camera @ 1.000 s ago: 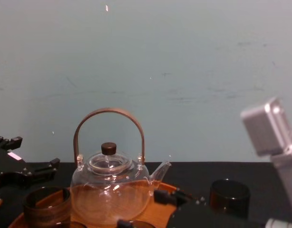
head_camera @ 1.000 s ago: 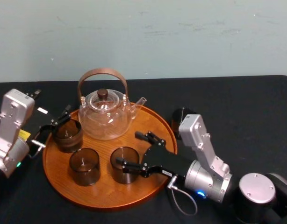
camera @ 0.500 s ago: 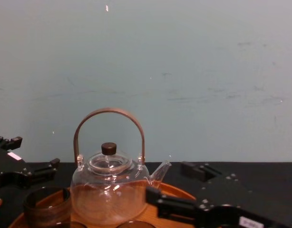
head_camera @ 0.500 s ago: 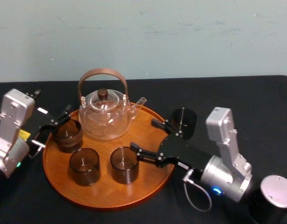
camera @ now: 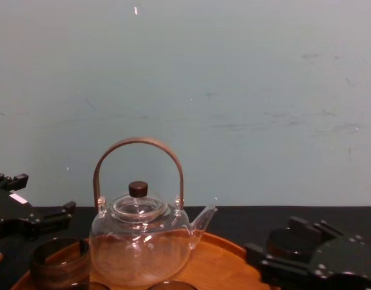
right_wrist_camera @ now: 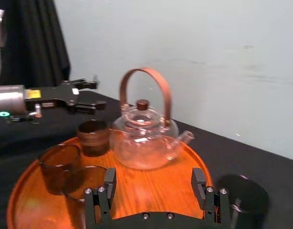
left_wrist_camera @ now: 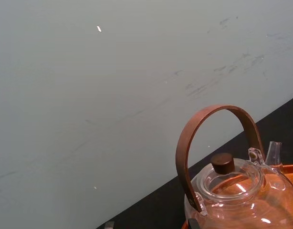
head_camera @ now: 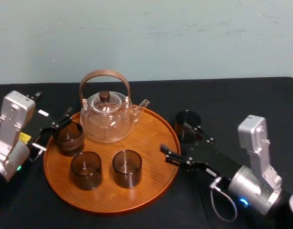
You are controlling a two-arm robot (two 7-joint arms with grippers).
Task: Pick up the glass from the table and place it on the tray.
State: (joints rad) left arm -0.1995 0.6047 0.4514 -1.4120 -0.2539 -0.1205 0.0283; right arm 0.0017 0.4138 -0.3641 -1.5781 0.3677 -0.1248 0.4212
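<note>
- Head view: risks tipping the glass point(head_camera: 187, 125), upright on the table point(head_camera: 242, 105) just right of the tray point(head_camera: 151, 129), with the spread right gripper point(head_camera: 180, 138) near it; left gripper point(head_camera: 57, 128) spread, parked at tray's left.
- Right wrist view: would close on air, glass outside the fingers.
- Chest view: possibly touching already; hard to tell.

A clear teapot point(camera: 139, 244) stands on the tray point(camera: 220, 263), the spread right tool point(camera: 272, 237) beside a dark glass point(camera: 287, 240).
</note>
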